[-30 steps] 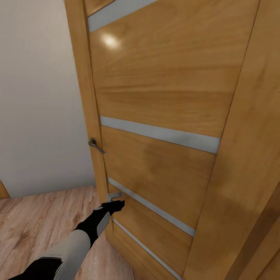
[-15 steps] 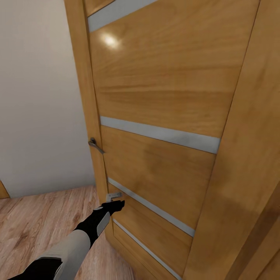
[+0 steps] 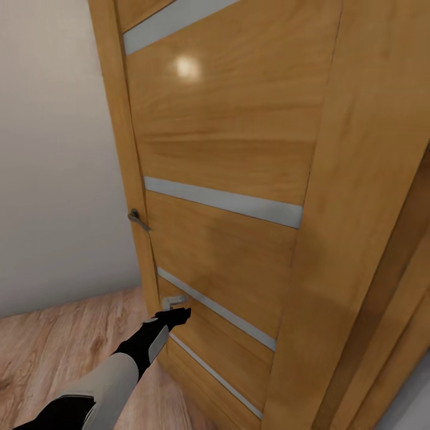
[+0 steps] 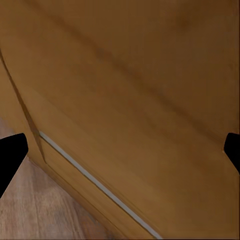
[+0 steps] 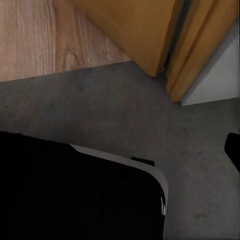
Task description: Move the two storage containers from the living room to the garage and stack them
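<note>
Plank floor (image 3: pixel 54 352) before wooden door (image 3: pixel 239 149)

Wooden door (image 3: pixel 227 149): honey-toned, glossy, crossed by pale grey inlaid strips (image 3: pixel 221 202), dark metal lever handle (image 3: pixel 137 219) at its edge, ceiling-light glare high up. Beige wall (image 3: pixel 54 149) beside it. Light wood plank floor (image 3: pixel 65 334) meets dark grey speckled concrete (image 5: pixel 125 115) at the threshold.

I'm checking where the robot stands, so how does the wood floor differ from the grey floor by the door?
The wood floor is light brown planks with visible grain; the grey floor is dark, rough and speckled, with no seams. The wood floor runs up to the wooden door panel; the grey floor starts at its bottom corner. Both look flat and level.
</note>
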